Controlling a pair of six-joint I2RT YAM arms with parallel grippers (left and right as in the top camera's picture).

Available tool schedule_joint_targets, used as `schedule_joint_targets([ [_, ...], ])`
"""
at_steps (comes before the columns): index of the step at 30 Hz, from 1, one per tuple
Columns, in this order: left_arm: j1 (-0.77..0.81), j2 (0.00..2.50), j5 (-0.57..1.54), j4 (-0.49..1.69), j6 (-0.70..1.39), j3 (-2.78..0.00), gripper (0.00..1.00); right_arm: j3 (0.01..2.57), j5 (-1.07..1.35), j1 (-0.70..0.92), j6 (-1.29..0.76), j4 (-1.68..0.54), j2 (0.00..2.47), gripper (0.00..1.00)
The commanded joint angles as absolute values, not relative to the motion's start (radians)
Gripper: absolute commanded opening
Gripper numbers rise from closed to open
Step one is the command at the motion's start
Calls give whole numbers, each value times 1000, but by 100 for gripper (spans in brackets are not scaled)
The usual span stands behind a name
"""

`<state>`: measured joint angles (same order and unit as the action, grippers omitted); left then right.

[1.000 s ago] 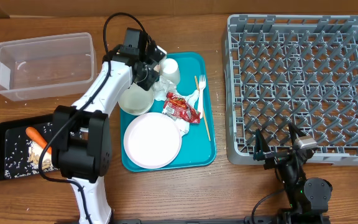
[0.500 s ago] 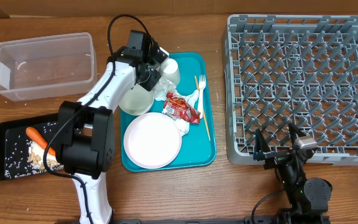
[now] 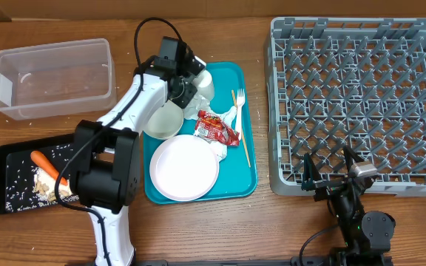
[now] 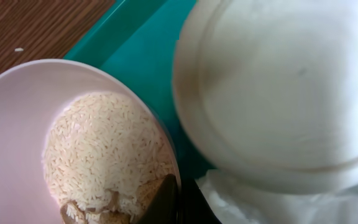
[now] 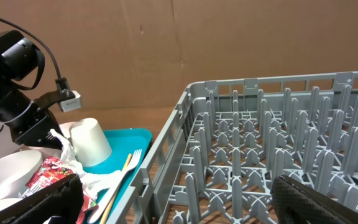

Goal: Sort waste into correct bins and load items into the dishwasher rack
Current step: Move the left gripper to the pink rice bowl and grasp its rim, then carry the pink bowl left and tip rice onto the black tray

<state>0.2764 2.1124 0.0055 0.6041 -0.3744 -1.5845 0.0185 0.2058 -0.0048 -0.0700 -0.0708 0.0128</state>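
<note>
My left gripper point(image 3: 179, 90) is shut on the rim of a small white bowl point(image 3: 161, 120) at the teal tray's left edge. In the left wrist view the bowl point(image 4: 17, 130) holds rice point(image 4: 104, 155), with one dark finger point(image 4: 166, 202) inside the rim. A round white vessel point(image 4: 278, 87) fills that view's upper right. The white cup point(image 3: 202, 83) stands upside down beside the gripper. The plate point(image 3: 183, 166), red wrapper point(image 3: 217, 127), napkin point(image 3: 228, 117), fork point(image 3: 239, 105) and stick point(image 3: 244, 144) lie on the tray. My right gripper point(image 3: 329, 171) is open and empty at the grey rack's point(image 3: 361, 96) front edge.
The clear tub point(image 3: 50, 74) stands at the back left. The black tray point(image 3: 2, 177) at the front left holds the carrot point(image 3: 43, 159) and rice scraps point(image 3: 21, 185). The teal tray point(image 3: 231, 77) lies between the bins and the rack point(image 5: 260, 143).
My left arm has shifted a little to the right, and the bowl in its grip has moved slightly right and toward the plate. The right arm has not moved.
</note>
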Motion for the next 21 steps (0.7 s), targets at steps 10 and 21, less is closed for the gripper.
schedule_joint_targets([
  [10,313,1901,-4,716,-70,-1698,4,8,203,0,-63,-65,3,100],
  [21,203,1609,46,1033,281,-1698,4,8,203,0,-63,-65,3,100],
])
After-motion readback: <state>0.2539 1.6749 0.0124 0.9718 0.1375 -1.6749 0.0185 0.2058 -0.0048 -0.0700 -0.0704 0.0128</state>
